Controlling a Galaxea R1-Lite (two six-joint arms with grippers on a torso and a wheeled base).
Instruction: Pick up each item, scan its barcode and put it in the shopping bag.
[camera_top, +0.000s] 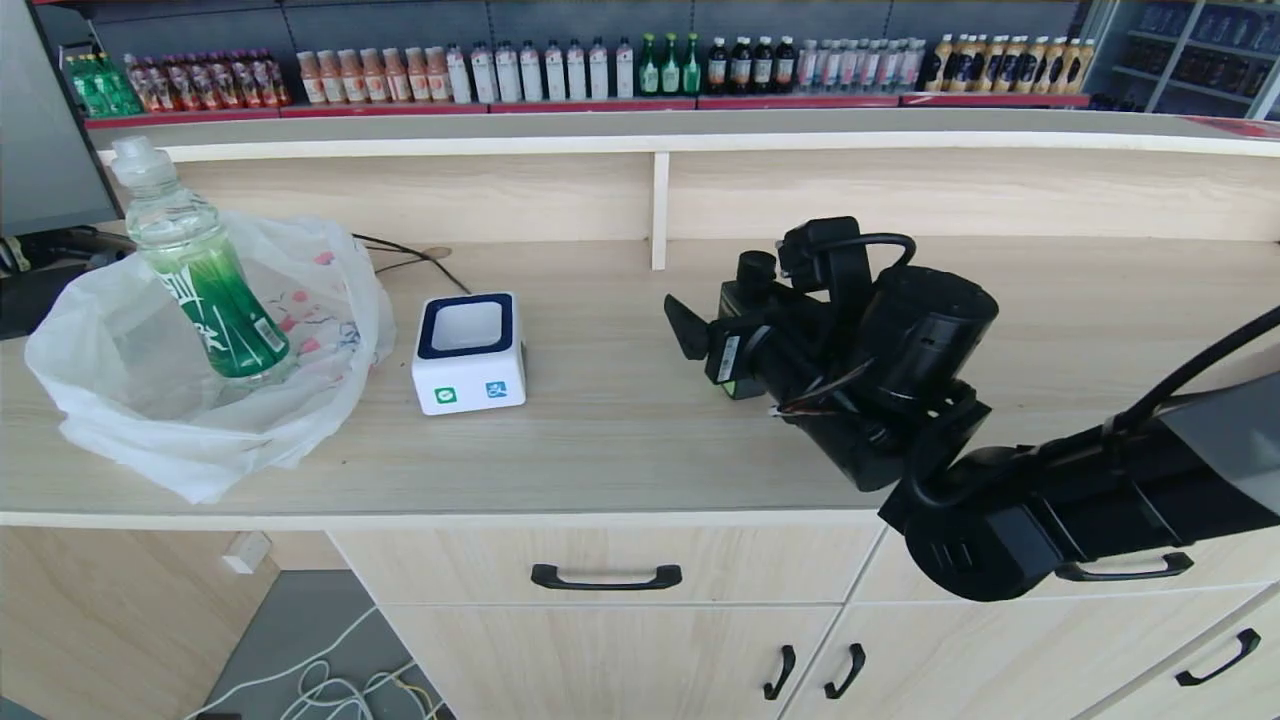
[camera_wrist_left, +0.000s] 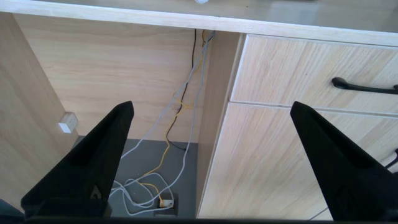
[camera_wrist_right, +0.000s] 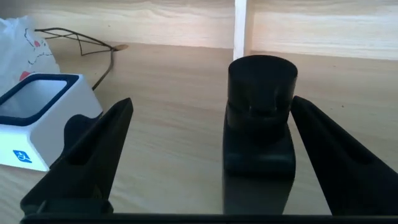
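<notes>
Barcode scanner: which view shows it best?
Head view: the white barcode scanner sits whole on the counter beside the shopping bag. The right wrist view cuts it at the edge, behind a gripper finger. The left wrist view faces the cabinet fronts.

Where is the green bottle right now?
The bottle stands tilted inside the white shopping bag at the left end of the counter, beside the white scanner, in the head view.

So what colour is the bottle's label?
The bottle's label is green with white markings; clearest in the head view.
</notes>
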